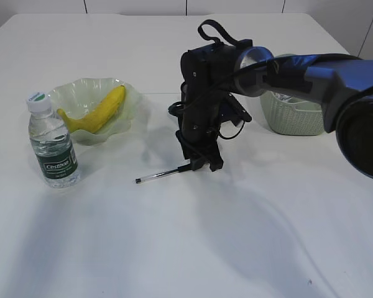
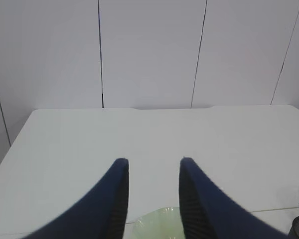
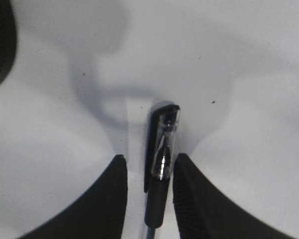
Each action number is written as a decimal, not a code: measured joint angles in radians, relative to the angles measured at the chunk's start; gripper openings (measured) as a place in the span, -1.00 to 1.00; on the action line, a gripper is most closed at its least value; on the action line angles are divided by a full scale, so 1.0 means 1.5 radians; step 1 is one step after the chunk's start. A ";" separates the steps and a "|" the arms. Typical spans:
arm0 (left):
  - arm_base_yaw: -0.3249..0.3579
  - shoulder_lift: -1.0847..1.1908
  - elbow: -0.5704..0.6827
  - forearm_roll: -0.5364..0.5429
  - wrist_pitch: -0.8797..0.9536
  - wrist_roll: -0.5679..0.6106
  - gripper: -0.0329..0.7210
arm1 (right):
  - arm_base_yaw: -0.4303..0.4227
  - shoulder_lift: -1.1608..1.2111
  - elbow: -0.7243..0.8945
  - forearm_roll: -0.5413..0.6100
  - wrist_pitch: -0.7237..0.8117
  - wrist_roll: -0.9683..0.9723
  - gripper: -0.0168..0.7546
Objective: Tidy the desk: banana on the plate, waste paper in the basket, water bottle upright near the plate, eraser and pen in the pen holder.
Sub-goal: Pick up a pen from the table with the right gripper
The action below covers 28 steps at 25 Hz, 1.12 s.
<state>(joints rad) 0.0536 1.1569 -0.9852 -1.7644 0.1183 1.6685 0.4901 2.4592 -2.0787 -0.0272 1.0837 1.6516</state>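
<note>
A black pen (image 1: pixel 161 176) with a clear cap lies on the white table. My right gripper (image 1: pixel 199 164) is down over its cap end. In the right wrist view the pen (image 3: pixel 162 159) lies between the open jaws of the right gripper (image 3: pixel 150 158), with a gap on its left side. The banana (image 1: pixel 102 110) rests on the green plate (image 1: pixel 74 90). Just in front of the plate, the water bottle (image 1: pixel 53 146) stands upright. My left gripper (image 2: pixel 152 160) is open and empty well back from the plate (image 2: pixel 162 221). The eraser is out of view; the waste paper is in the basket.
A pale woven basket (image 1: pixel 292 115) stands at the right behind my right arm. A dark object (image 1: pixel 173 110) peeks out left of the arm; I cannot tell whether it is the pen holder. A wall rises beyond the table's far edge.
</note>
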 joint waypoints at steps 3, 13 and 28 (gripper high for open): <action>0.000 0.000 0.000 0.000 0.001 0.000 -0.28 | 0.000 0.000 0.000 -0.011 0.000 0.000 -0.34; 0.000 0.000 0.000 0.000 0.000 0.000 -0.28 | 0.000 0.000 0.000 -0.018 0.000 -0.009 -0.35; 0.000 0.000 0.000 0.000 0.000 0.000 -0.28 | 0.000 0.000 0.000 0.039 0.000 -0.012 -0.35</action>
<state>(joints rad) 0.0536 1.1569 -0.9852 -1.7644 0.1179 1.6685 0.4901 2.4592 -2.0787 0.0313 1.0837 1.6342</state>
